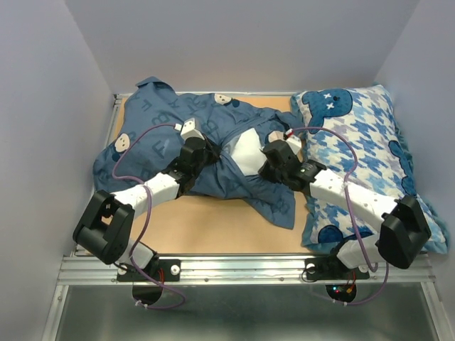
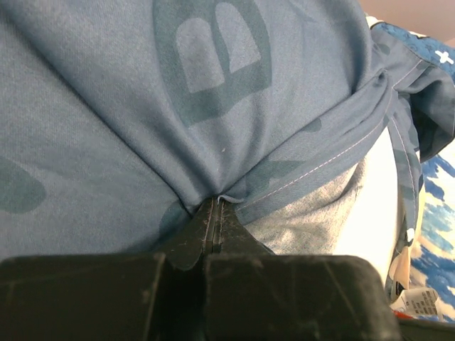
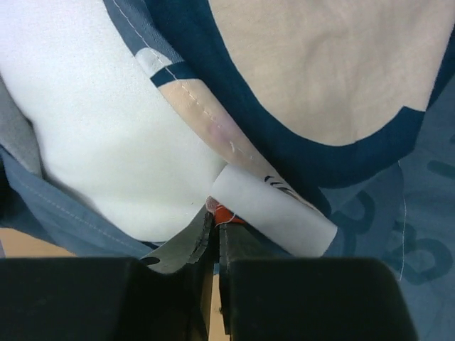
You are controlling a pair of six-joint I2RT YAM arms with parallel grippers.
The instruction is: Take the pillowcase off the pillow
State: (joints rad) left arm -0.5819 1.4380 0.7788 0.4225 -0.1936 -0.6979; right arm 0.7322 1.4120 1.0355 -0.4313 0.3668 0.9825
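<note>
Step in hand: working the mouth of the case open; the peel-off proper is not yet done. The pillowcase (image 1: 160, 138) lies rumpled across centre-left of the top view on the bench (image 1: 213, 227). Most of the pillow (image 1: 245, 153) is inside it, w/ only a white patch showing thru the opening at mid-frame.

Left gripper (image 2: 215, 213) is pinched tight on a fold of case hem, w/ fabric fanning up from its tips at lower centre of the left wrist view. Right gripper (image 3: 215, 229) is closed too, nipping the case edge just beside a white label (image 3: 274, 213). Bare pillow fills the upper left of that view.

The two sit either side of the opening, near each other. A blue-and-white camouflage-patterned pillow (image 1: 355, 142) lies at frame right, not part of the job.

Next move, as I judge it: pull the two pinches apart to widen the mouth, then drag the case off over the pillow. Nothing pins the pillow, so it'll prob. slide along w/ the case. Can't tell whether either pinch has caught pillow cover as well.
</note>
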